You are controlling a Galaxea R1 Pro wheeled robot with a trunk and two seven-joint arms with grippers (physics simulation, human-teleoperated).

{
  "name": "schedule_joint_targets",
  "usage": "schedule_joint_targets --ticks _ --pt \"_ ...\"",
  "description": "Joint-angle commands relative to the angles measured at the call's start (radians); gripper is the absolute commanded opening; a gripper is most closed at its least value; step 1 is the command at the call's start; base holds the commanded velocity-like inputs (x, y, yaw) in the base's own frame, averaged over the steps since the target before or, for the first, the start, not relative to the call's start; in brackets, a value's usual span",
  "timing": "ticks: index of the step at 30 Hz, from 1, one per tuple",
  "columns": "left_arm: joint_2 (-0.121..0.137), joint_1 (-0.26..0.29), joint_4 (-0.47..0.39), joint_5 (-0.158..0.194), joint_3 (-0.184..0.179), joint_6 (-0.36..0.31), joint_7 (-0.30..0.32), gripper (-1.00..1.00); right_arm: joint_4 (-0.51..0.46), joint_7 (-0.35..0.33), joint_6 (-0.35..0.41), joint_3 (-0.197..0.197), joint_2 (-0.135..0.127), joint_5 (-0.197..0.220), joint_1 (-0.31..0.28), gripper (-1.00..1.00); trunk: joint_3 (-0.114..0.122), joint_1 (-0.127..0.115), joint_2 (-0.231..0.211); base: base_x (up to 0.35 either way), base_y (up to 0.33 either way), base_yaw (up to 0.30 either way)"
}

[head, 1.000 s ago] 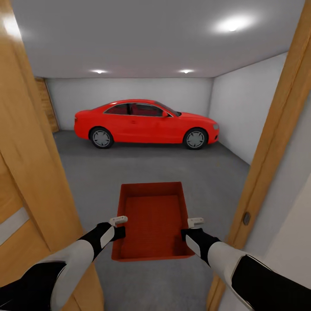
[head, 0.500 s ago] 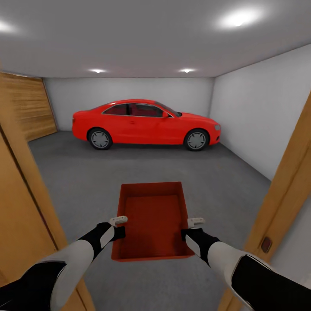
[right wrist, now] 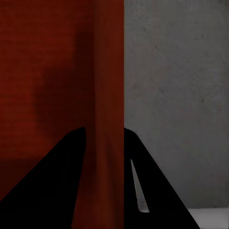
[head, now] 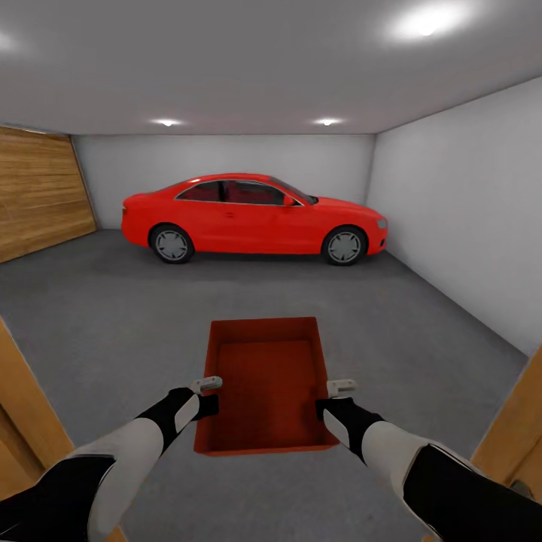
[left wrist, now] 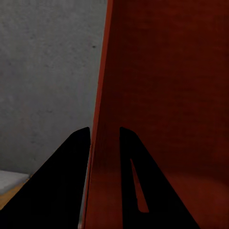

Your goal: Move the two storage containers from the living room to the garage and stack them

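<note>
Left gripper (head: 209,394) and right gripper (head: 336,398) each pinch a side wall of the bin (head: 263,376), near its close end, and carry it level between them over the floor (head: 113,316) of the garage. Bin is open-top, orange-red, nothing in it. Head view: red car (head: 252,218) parked side-on at the far wall, well beyond the bin. Slatted wooden door (head: 38,199) on the left wall, plain white wall (head: 467,203) on the right. Wood door frame (head: 26,406) edges show at both lower corners. Four ceiling lights (head: 425,21) lit.

Left wrist view: left gripper (left wrist: 104,138) straddles the bin's wall (left wrist: 100,95), one dark finger (left wrist: 62,176) outside over grey concrete, the other inside (a gap seen between it and the wall's rim).

Right wrist view: right gripper (right wrist: 105,138) same story, fingers (right wrist: 157,186) either side of the wall (right wrist: 109,71), clamped on it. Bin interior on one side, mottled floor (right wrist: 181,95) on the other.
</note>
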State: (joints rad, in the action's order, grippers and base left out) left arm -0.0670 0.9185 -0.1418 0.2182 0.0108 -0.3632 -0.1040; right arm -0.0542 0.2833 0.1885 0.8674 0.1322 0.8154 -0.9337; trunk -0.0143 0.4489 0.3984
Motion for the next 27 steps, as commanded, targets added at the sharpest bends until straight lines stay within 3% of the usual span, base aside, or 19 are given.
schedule_joint_targets --ticks 1,27 --pt "0.000 0.000 -0.004 -0.019 0.012 -0.007 -0.010 -1.00 -0.003 0.004 0.006 0.016 0.012 0.014 0.000 -1.00 -0.001 0.001 0.002 0.321 0.000 0.000" --pt "0.000 0.000 -0.004 -0.018 0.011 -0.007 -0.008 -1.00 -0.003 0.004 0.006 0.016 0.012 0.014 0.000 -1.00 -0.001 0.001 0.002 0.322 0.000 0.000"
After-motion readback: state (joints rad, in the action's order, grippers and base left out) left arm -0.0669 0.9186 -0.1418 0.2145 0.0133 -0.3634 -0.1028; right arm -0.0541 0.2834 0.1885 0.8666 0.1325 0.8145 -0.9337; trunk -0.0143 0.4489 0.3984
